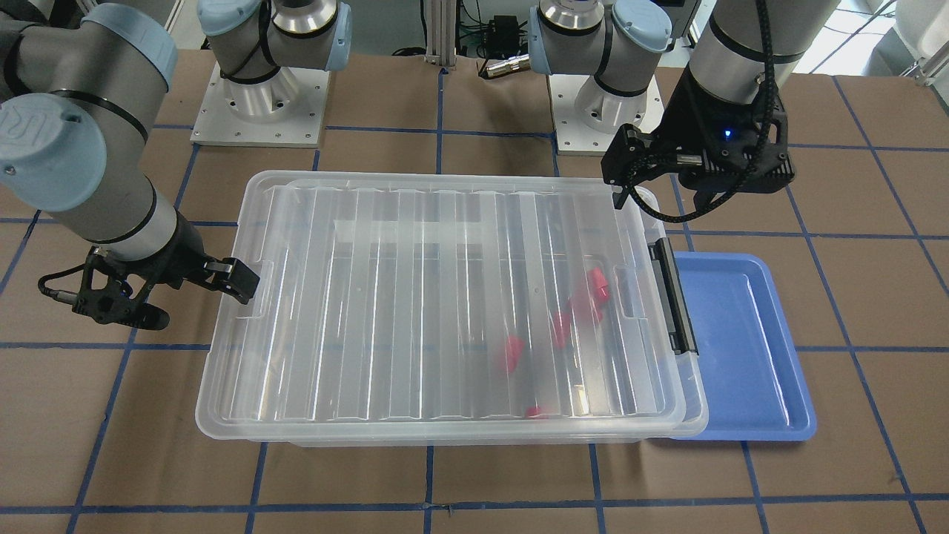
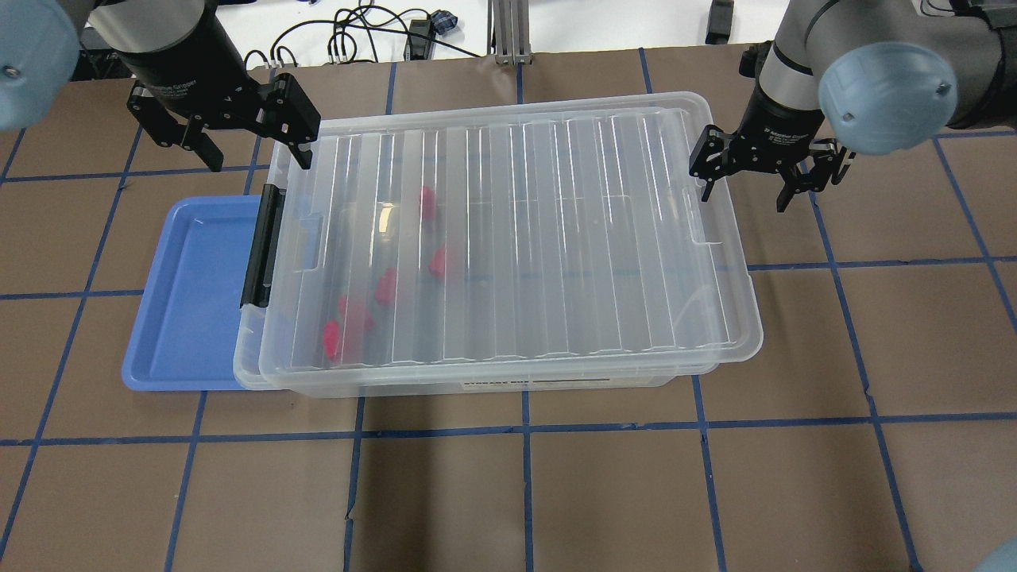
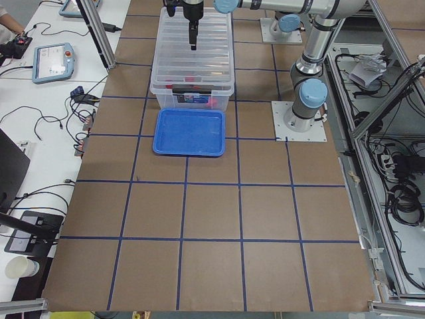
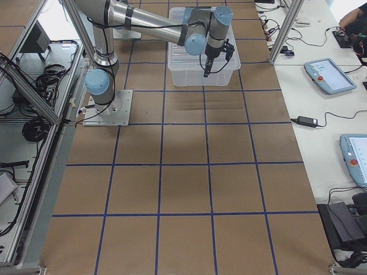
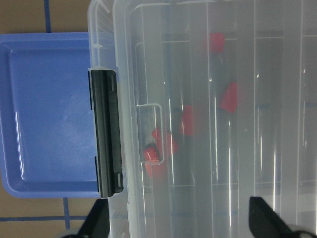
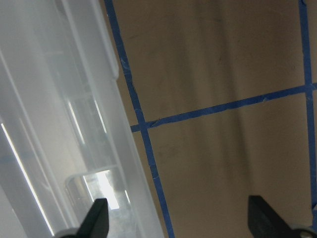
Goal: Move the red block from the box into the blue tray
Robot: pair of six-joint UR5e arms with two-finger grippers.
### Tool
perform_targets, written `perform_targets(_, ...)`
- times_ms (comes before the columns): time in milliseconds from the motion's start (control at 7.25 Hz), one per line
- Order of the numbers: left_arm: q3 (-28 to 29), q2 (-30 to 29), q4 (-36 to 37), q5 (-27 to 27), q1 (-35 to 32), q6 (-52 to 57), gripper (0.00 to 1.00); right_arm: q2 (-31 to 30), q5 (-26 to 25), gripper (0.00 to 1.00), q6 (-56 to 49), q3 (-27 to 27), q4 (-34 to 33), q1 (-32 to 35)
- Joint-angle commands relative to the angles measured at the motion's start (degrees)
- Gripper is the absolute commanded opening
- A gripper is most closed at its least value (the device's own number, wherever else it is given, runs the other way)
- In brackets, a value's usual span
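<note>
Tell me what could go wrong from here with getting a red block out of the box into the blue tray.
1. The lid is on and the black latch looks open; lifting with the open left hand or right hand may drag the whole box.
2. The box rim overhangs the blue tray, so any shift could knock it.
3. The red blocks bunch together; a grasp might take two.

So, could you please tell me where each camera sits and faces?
Overhead: behind robot, down on the box; left gripper, right gripper at its ends.
Front-facing: opposite, facing both arm bases.
Exterior left: beyond the blue tray; left arm nearest.
Exterior right: far end; right arm nearest.
Left wrist: down on black latch, red blocks; gripper tips.
Right wrist: box edge, paper; gripper tips.
Both wrists share the box.
</note>
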Motion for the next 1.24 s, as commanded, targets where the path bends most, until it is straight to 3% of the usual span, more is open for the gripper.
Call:
perform_targets(0, 0.0, 0.0, 0.0, 0.0, 0.0, 0.0, 1.0, 0.4, -0.13, 1.0, -2.55, 0.03, 0.02, -1.3)
perform_targets(690, 0.09, 0.0, 0.0, 0.0, 0.0, 0.0, 1.0, 1.19, -0.13, 1.0, -4.14, -0.41, -1.39, -2.1)
perform_targets(1103, 0.09, 0.0, 0.0, 0.0, 0.0, 0.0, 1.0, 1.19, -0.04, 1.0, -10.1, -0.85, -1.3, -7.37)
